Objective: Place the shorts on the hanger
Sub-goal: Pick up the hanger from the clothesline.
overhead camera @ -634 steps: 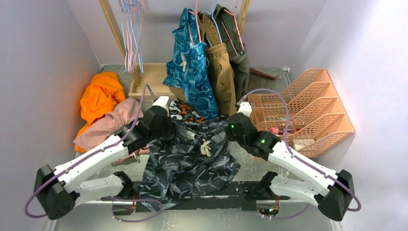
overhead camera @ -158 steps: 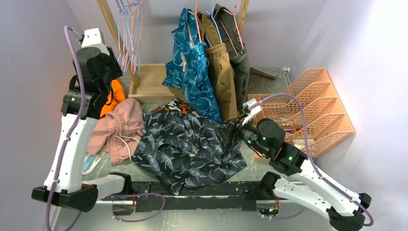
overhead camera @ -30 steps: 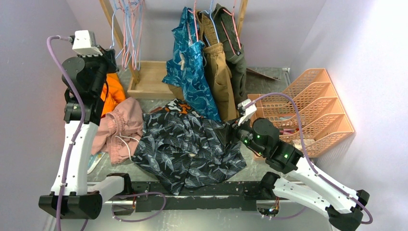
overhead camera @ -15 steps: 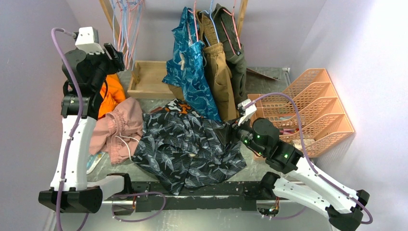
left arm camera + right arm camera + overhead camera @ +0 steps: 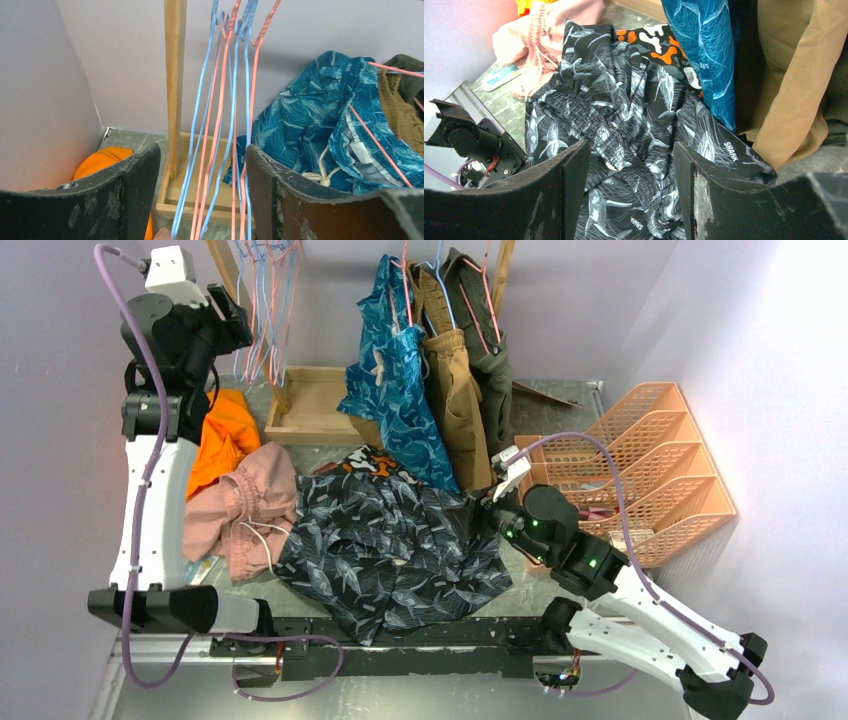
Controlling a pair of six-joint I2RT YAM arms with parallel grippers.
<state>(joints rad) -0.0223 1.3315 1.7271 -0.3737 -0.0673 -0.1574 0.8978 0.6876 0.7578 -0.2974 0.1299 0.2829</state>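
Note:
The shorts (image 5: 390, 550), dark with a grey-white print, lie crumpled on the table between the arms; the right wrist view shows them (image 5: 624, 115) just below the fingers. My right gripper (image 5: 482, 512) hovers open at their right edge, with nothing between its fingers (image 5: 631, 192). Light-blue hangers (image 5: 262, 300) hang in a bunch with pink ones from the rack at the back left. My left gripper (image 5: 228, 322) is raised beside that bunch and open. In the left wrist view, several blue and pink hanger wires (image 5: 200, 125) run down between its fingers (image 5: 202, 200), which do not pinch any of them.
Teal shorts (image 5: 395, 370), tan and olive garments hang on the rack's right half. An orange garment (image 5: 225, 430) and pink shorts (image 5: 245, 505) lie at the left. The wooden rack post (image 5: 175, 75) and its base (image 5: 310, 405) stand behind. A peach file rack (image 5: 650, 470) sits right.
My left gripper has gone from shut to open and has risen toward the hanger bunch at the back. The right gripper has also opened and risen, and the shorts have moved.

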